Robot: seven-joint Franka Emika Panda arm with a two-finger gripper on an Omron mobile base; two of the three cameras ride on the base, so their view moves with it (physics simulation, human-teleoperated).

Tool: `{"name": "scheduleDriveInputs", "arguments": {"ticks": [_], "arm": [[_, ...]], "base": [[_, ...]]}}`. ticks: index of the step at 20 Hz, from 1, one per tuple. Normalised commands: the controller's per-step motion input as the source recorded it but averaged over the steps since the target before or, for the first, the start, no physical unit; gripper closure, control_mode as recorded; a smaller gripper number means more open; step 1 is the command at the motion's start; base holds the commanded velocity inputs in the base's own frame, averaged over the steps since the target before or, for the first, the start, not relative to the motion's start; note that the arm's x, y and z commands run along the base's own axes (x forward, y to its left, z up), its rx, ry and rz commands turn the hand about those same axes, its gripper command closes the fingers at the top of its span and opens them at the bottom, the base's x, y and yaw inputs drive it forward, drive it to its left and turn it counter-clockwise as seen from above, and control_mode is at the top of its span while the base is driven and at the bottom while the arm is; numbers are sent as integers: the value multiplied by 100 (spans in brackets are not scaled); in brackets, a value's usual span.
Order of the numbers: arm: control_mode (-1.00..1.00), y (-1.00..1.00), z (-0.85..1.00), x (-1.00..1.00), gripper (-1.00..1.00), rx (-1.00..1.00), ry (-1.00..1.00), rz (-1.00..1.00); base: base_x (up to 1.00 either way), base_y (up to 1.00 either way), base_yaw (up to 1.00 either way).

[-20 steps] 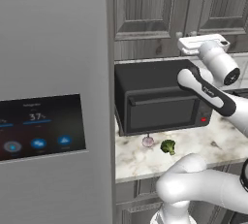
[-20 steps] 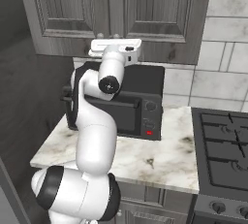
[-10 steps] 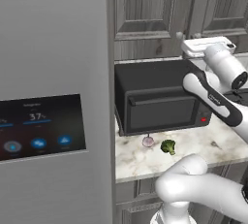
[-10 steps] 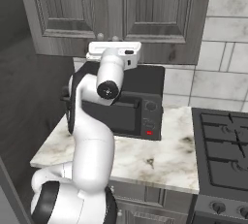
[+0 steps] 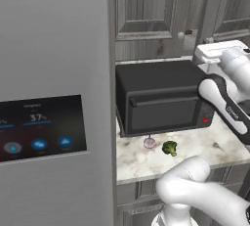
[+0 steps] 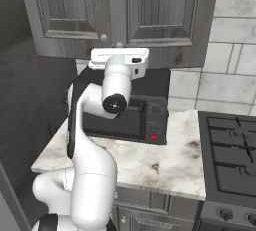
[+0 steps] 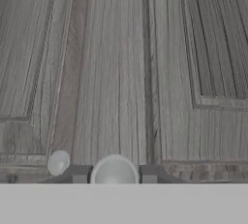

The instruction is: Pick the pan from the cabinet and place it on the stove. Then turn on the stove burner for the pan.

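The pincer (image 7: 114,174) is nearly shut, its tips clamped on the small round knob (image 7: 114,172) at the bottom edge of the grey cabinet (image 6: 120,12) door, above the black countertop oven (image 5: 161,98). That door is slightly ajar; the other is closed. The stove (image 6: 231,140) sits at the countertop's (image 6: 150,162) right end.

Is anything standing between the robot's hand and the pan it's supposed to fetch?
Yes: one cabinet door is only slightly ajar and the other is shut, so no pan is visible. The end effector is closed on a door knob, beside the other door's knob.
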Motion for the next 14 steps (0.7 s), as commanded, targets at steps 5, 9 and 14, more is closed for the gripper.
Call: {"name": "scheduleDriveInputs", "arguments": {"ticks": [5,9,14], "arm": [[-100,-51,59,-91,100,0,0,2],[-100,-56,56,-95,100,0,0,3],[-100,-62,56,-94,100,0,0,4]], "base": [[0,0,0],[0,0,0],[0,0,0]]}}
